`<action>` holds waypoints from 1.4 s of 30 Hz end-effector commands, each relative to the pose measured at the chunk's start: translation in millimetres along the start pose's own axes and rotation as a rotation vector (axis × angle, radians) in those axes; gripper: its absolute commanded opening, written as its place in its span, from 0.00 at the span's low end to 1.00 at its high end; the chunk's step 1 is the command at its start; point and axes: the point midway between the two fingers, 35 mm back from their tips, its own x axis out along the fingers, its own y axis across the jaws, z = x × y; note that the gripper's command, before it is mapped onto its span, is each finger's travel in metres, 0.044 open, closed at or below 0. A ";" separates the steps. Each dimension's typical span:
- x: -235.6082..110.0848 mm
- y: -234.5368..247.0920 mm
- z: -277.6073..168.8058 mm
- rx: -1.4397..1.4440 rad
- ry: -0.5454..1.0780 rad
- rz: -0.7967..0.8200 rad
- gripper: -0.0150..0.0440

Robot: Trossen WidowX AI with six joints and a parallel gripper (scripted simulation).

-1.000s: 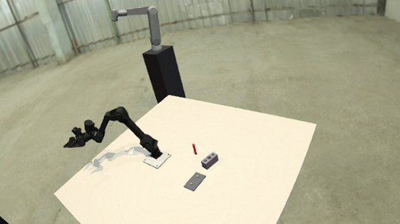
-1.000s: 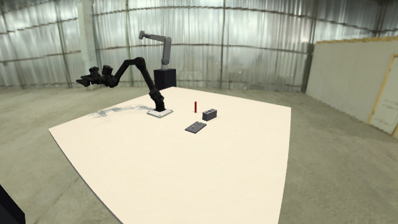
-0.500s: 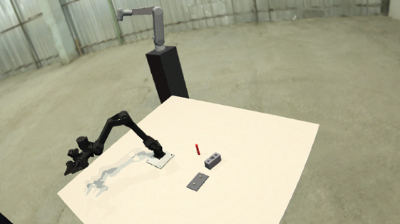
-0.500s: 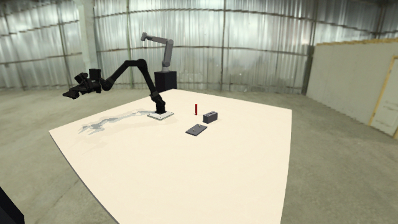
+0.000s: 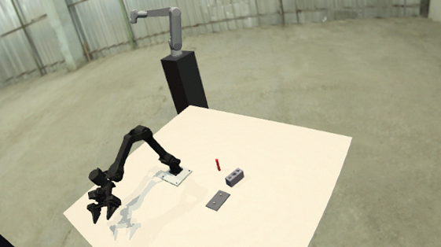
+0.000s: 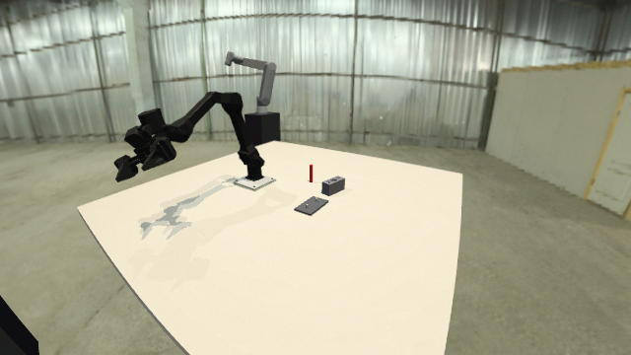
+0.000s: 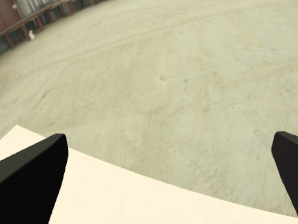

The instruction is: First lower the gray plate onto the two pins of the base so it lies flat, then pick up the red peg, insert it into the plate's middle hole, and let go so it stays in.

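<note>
The gripper (image 5: 104,212) is black and blocky, with two thick fingers (image 5: 93,214) that end in blunt tips. The fingers are spread wide apart and nothing is between them. It hangs in the air over the table's (image 5: 275,214) near left edge, pointing down and out.

Behind it the black arm (image 5: 135,146) bends up like an elbow and comes down to a flat, pale square foot (image 5: 176,176) on the table. The table top is smooth and cream-colored. The arm's gray shadow (image 5: 133,209) lies on it.

The task's things sit to the right of the foot, well apart from the gripper. The peg (image 5: 217,165) is a thin red stick. It stands upright on the table. Just beside it is the plate (image 5: 235,176), a chunky gray block with small holes in its top. Near that lies the base (image 5: 218,199), a thin, flat, dark gray slab with two little pins sticking up. The plate is not on the pins. The peg is not in the plate.

The top view shows the holes in the plate best. The exterior view shows how high the gripper (image 6: 143,160) is and that the peg (image 6: 311,173) stands straight. The wrist view shows none of these things. It shows only the two black fingers at its sides, a bit of the table (image 7: 166,223), the rough, speckled floor (image 7: 173,76), and a bit of the far wall.
</note>
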 end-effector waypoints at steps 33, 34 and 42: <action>-146.5 493.8 -257.6 -1.274 0.871 1.011 1.00; -159.4 498.0 -261.4 -1.325 0.882 1.044 1.00; -284.1 512.3 -280.5 -1.888 0.957 1.392 1.00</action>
